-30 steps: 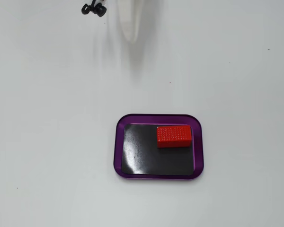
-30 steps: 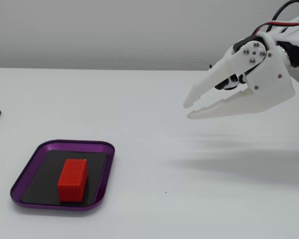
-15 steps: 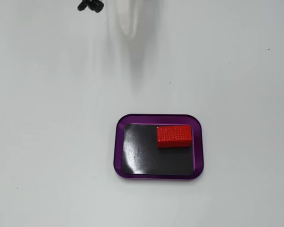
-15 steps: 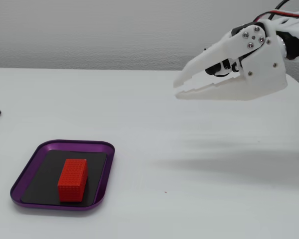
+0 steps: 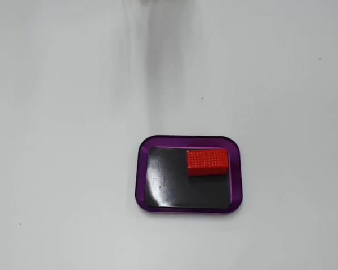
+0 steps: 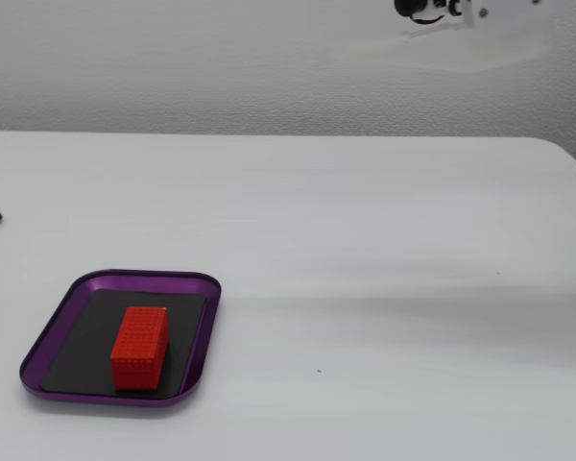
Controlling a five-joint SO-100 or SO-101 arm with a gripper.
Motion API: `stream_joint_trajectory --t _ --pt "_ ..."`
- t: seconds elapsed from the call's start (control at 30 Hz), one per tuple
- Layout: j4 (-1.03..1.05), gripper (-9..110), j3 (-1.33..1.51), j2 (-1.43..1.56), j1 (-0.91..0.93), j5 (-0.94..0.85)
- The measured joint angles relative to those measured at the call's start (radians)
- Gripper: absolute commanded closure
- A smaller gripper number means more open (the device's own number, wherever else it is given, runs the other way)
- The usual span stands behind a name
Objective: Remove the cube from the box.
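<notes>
while unheld, cube (image 5: pixel 207 161) sits in box (image 5: pixel 236 174)

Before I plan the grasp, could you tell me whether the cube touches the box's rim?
Cannot tell. In one fixed view the cube sits right against the box's far rim, with no plain gap or contact.

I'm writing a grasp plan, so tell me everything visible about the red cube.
The cube is a small bright red block, longer than wide, with a finely dotted top, plastic by its look. It lies flat on the black bottom of the purple-rimmed box, in the upper right corner in a fixed view. Seen from the side, it stands taller than the rim. Nothing else touches it.
</notes>
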Motion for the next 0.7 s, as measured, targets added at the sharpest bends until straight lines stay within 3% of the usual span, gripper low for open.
stream_joint_trajectory --t 0.4,0.7 --pt "0.405 78 -0.864 -1.062 -0.175 0.000" --pt "0.440 78 -1.198 -1.427 -0.212 0.037"
